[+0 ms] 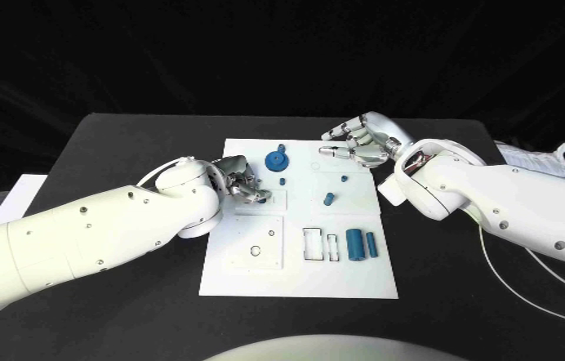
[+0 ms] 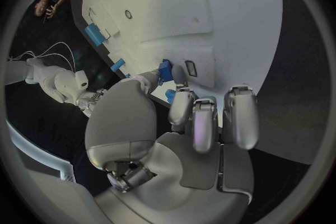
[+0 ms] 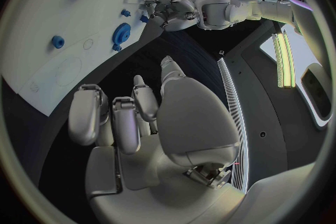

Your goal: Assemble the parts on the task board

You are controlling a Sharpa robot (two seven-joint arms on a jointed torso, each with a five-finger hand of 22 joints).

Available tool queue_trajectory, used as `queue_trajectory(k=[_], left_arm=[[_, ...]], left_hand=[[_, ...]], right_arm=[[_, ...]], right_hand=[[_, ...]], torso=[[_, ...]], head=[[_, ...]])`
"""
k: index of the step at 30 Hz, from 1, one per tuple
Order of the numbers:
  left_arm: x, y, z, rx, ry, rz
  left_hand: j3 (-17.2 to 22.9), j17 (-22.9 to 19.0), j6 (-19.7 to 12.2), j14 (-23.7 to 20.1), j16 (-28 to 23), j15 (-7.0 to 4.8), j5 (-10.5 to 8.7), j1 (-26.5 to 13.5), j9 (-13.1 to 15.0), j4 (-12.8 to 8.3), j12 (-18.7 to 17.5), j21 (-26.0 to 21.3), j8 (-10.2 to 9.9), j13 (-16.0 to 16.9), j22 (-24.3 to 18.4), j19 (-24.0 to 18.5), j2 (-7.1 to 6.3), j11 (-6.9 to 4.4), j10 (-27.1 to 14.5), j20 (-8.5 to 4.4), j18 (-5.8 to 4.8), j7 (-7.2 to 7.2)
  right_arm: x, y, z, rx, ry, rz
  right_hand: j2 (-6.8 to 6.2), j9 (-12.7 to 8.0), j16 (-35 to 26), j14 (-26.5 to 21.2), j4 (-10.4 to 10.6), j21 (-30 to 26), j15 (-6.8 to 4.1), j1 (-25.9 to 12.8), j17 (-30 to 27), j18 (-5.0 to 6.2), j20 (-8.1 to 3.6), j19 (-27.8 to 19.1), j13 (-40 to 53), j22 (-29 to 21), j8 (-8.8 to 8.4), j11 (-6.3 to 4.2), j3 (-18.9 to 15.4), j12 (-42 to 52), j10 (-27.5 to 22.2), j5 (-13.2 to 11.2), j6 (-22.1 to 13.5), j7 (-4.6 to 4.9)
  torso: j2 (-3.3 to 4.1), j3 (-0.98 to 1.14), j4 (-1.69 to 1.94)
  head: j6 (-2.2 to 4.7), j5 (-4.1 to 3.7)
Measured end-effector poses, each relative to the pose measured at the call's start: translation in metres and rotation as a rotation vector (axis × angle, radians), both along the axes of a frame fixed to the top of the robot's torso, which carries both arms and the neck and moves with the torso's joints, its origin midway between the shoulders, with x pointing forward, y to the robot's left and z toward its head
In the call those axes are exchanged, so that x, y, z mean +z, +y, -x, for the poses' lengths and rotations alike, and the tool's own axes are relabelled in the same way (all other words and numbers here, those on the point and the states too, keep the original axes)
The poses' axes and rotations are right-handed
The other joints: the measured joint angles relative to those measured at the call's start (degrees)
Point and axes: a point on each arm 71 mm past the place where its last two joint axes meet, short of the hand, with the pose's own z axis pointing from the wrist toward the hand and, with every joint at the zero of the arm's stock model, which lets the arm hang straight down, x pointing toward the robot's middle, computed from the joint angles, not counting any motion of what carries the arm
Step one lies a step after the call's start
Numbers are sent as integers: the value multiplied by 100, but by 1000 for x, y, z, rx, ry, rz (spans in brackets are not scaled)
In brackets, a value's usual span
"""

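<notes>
**White board, blue parts, two silver hands at its edges**

Matte black covers the table (image 1: 141,136); on it lies the flat white board (image 1: 353,283), a smooth rectangular plate with shallow outlined recesses: a square panel with an oval hole near its front left, narrow rectangular slots beside it; no writing on it can be read.

The parts are glossy blue plastic; a round disc (image 1: 276,162) with a small knob lies near the board's far edge; a short peg (image 1: 330,198) stands near the middle, with a tiny stud (image 1: 344,180) just beyond it; two cylinders lie side by side toward the front right, the thick one (image 1: 354,246) just beside the thin one (image 1: 372,244).

The left hand (image 1: 239,183), silver metal with rounded pale finger pads, rests over the board's left edge; in the left wrist view its fingers curl down at the board and a small blue block (image 2: 166,71) sits at the thumb tip; whether it is actually pinched I cannot tell.

The right hand (image 1: 357,142) hangs at the board's far right corner, its fingers loosely bent and apart, grasping nothing; the right wrist view shows its palm (image 3: 168,123) bare, above the table beside the board.

White smooth shells clothe both arms; a white cable (image 1: 500,255) trails on the table by the right arm.
</notes>
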Motion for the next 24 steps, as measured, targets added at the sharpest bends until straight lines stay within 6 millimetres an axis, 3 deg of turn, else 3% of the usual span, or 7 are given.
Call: queue_trajectory(k=[24], left_arm=[[7,-3,-9,-16,48,-50]], left_hand=[[-127,-1,18,-21,0,-20,28,-104,21,127,68,23,-4,60,0,0,1,-1,41,1,0,-21]], right_arm=[[0,1,0,2,0,-1]], right_hand=[[0,0,-22,0,16,-50,0,0,-1,0,-21,-21,-26,-58,0,-20,-30,-51,-20,21,0,0]], torso=[[1,3,2]], head=[[-11,-1]])
